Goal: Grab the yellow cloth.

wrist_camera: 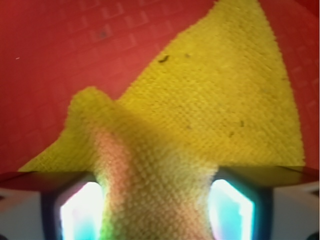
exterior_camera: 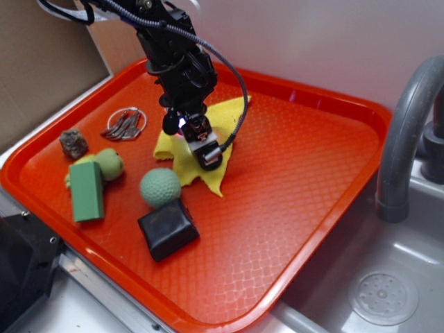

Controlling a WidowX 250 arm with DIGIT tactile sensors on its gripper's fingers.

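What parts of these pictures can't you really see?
- Middle of the yellow cloth: exterior view, covered by the end effector.
- End effector fingers: wrist view, glowing blurs cut off by the bottom edge.
- Yellow-green toy: exterior view, partly behind the green block.

Open tray lies to my right; on the other side a green ball and black block crowd near
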